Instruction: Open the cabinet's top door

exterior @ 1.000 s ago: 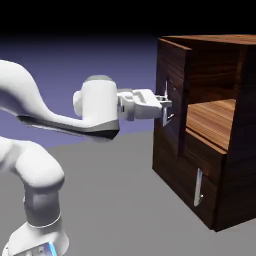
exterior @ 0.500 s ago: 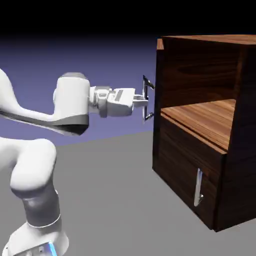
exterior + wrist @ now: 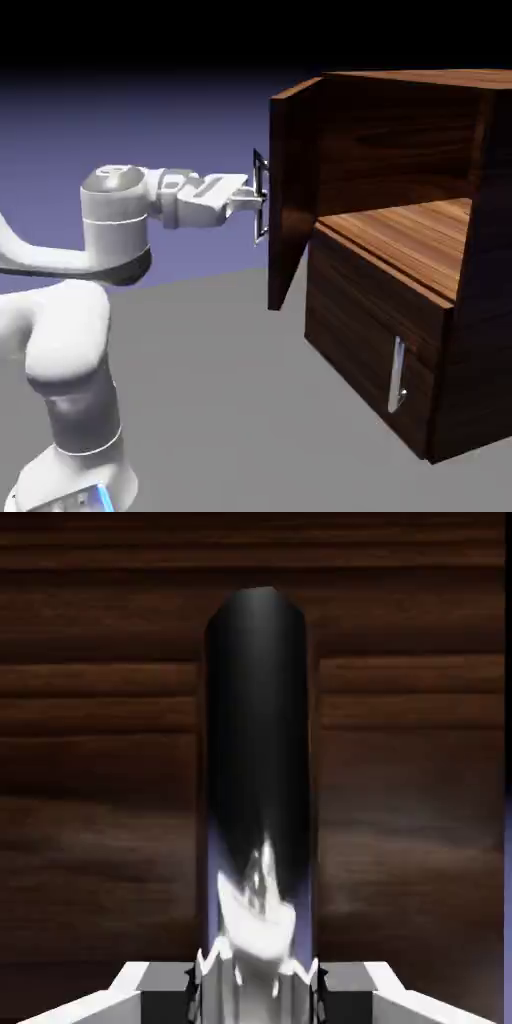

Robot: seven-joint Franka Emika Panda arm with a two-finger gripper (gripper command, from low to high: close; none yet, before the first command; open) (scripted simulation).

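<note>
Now we are swinging the top door (image 3: 292,190) further out from the cabinet (image 3: 420,270) than a moment ago, fingers (image 3: 254,203) clamped on its handle (image 3: 258,762); the shelf (image 3: 420,235) is showing, so opening is well under way.

grey table (image 3: 230,400), dark wooden cabinet (image 3: 420,330) standing on it (right side)

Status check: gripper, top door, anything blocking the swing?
Gripper shut on the handle. Top door swung well open from the cabinet, shelf exposed. Nothing in the door's path.
</note>
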